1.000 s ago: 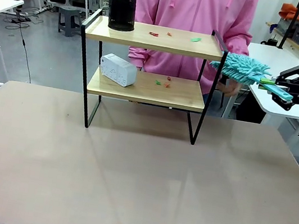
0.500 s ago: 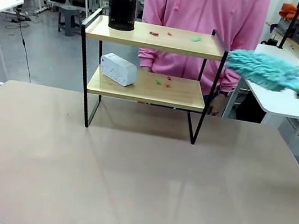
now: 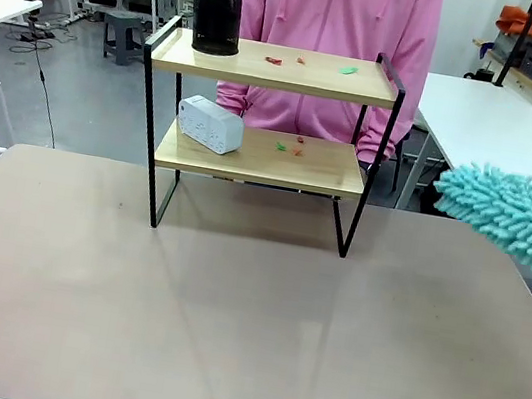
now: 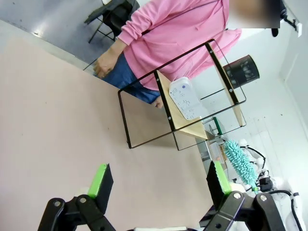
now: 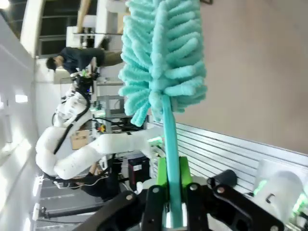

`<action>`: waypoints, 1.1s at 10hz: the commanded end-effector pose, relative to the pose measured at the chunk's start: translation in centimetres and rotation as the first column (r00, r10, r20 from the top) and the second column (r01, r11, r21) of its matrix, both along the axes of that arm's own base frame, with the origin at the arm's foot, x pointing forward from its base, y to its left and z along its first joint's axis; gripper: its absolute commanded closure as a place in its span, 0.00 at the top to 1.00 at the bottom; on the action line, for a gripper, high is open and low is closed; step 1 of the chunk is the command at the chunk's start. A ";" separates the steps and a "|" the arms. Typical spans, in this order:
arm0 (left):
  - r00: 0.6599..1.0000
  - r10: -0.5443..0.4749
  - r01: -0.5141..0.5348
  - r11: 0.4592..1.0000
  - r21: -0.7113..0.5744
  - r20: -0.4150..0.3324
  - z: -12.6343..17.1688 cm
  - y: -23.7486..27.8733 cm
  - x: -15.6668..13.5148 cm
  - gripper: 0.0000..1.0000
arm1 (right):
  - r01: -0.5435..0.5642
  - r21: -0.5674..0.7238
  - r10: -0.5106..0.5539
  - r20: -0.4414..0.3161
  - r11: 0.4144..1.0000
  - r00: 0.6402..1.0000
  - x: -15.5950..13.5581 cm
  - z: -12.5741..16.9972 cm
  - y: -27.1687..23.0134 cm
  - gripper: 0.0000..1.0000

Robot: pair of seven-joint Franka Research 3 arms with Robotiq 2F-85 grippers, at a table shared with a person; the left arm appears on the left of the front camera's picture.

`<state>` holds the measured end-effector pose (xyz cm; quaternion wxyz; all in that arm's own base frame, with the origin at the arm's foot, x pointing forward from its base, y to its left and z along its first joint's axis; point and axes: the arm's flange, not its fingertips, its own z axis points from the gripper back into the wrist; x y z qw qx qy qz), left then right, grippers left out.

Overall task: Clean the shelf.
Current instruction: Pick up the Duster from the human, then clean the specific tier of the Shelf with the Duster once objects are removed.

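The right gripper is clamping its green pads on the thin teal handle of a duster. The handle is running straight out between the fingers, and the fluffy teal head is projecting well beyond the fingertips, over the edge of the table. In the front view the duster head is hanging at the right edge, above the table's right side.

The left gripper is standing released, with its jaws spread wide and nothing between them. Its fingers are hovering above bare table surface.

The shelf is standing upright on its four legs at the far side of the table, well ahead of the left gripper and well apart from the duster head. In the left wrist view it is appearing rolled sideways beyond the fingertips.

On the top board, a black mesh cup is standing at the left end. On the lower board, a white box is lying at the left end. Small scraps, red and green, are lying on both boards near the middle.

A person in a pink top is standing just behind the shelf.
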<state>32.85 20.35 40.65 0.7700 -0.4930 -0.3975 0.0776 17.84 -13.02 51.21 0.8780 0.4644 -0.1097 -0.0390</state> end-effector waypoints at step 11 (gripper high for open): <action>0.999 0.006 -0.006 1.000 -0.002 0.033 -0.2 -0.3 -0.1 1.00 | 0.000 0.000 0.000 0.000 1.000 1.000 0.0 0.0 0.0 0.00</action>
